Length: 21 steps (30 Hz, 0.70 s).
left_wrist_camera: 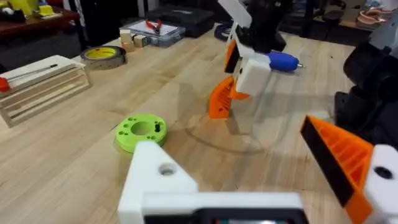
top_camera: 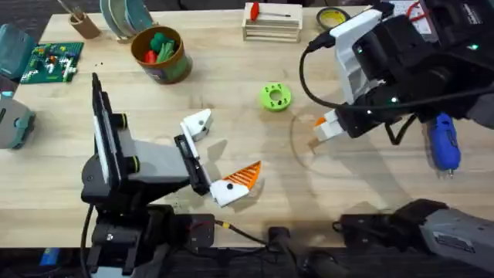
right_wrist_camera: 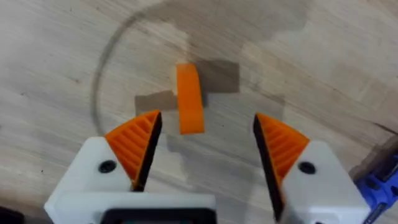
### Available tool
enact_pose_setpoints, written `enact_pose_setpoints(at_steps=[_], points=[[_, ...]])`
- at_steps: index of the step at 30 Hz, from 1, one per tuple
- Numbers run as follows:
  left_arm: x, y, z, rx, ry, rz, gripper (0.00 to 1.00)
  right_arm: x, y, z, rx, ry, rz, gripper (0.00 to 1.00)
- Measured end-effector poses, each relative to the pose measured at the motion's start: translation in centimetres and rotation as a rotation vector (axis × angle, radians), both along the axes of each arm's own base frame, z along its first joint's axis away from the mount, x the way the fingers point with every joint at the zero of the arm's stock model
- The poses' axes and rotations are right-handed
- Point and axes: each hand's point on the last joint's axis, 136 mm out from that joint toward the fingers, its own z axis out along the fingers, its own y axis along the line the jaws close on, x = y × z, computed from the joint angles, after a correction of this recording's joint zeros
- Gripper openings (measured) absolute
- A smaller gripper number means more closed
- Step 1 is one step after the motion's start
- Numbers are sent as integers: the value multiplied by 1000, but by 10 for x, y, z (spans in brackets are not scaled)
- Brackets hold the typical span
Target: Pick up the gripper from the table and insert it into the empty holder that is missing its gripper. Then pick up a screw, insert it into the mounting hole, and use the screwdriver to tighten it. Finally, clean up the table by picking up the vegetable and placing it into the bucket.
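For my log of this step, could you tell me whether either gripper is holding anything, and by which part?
Nothing is held. The right gripper is open, its pads on either side of the orange gripper lying on the table; the left gripper is open too.

— Where is the gripper (right_wrist_camera: 189, 99)?
— On the tabletop (top_camera: 231, 85), between the right gripper's (right_wrist_camera: 205, 152) spread fingers.
— And the holder (top_camera: 197, 125)?
— Left of that, on the left gripper (top_camera: 220, 158). The ring disc (top_camera: 275, 96) lies between the two arms.
— The bucket (top_camera: 162, 55)?
— Far left, vegetable (top_camera: 160, 40) in it. The screwdriver (top_camera: 444, 140) lies far right.
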Motion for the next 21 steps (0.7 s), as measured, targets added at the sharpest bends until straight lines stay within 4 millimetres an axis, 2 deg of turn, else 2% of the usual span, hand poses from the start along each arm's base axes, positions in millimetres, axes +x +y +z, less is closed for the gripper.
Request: enact_pose_setpoints(at_steps=[11, 21], points=[[0, 0, 0, 0, 0, 0, 993, 4, 13, -2, 60, 5, 16, 772], [0, 0, 0, 0, 0, 0, 993, 3, 14, -15, 50, 55, 17, 432]])
